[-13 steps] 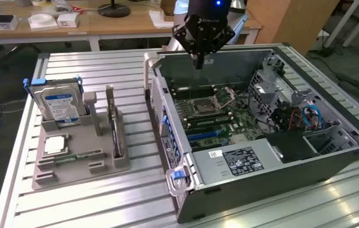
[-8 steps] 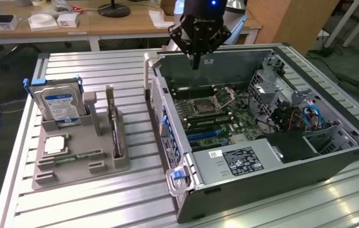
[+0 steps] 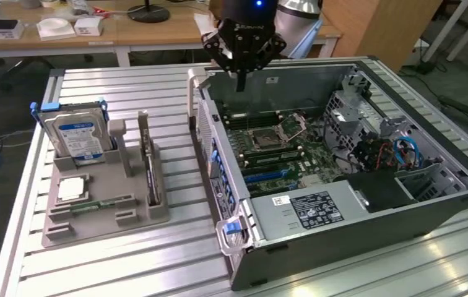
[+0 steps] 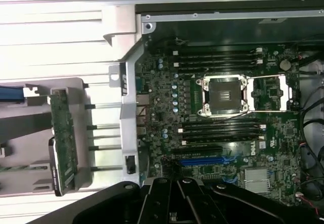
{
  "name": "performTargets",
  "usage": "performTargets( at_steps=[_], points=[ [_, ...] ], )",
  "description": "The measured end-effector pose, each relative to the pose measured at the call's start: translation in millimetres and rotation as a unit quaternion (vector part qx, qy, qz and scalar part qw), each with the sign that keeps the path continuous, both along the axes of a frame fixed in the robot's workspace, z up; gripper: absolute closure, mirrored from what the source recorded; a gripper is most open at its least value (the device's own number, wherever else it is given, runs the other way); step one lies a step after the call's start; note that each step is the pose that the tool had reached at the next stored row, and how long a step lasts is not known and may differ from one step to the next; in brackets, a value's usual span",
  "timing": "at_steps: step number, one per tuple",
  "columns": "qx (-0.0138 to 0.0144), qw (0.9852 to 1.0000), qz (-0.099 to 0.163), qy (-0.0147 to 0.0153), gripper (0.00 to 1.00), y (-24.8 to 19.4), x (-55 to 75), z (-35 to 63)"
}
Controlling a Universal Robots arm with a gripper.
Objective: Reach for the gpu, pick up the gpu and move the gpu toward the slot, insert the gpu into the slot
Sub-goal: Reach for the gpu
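I am seeing none of the task done yet: the gpu is standing on edge in the grey holder on the counter, well apart from the blue slot inside the case. My claw is hanging above the motherboard, fingers together, gripping nothing.

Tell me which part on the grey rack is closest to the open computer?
The gpu, the thin green card standing on edge on the rack side facing the computer. The blue-labelled hard drive, square chip and memory stick sit farther away.
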State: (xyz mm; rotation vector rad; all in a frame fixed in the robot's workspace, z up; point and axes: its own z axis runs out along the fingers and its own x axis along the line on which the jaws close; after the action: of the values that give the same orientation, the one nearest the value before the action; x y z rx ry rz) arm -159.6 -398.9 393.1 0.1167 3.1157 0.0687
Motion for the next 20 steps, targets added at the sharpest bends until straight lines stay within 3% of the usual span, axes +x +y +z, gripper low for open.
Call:
performTargets(
  at_steps=[20],
  points=[
    [0.0, 1.0, 0.0, 0.0, 0.9, 0.0, -75.8, -0.1]
  ],
)
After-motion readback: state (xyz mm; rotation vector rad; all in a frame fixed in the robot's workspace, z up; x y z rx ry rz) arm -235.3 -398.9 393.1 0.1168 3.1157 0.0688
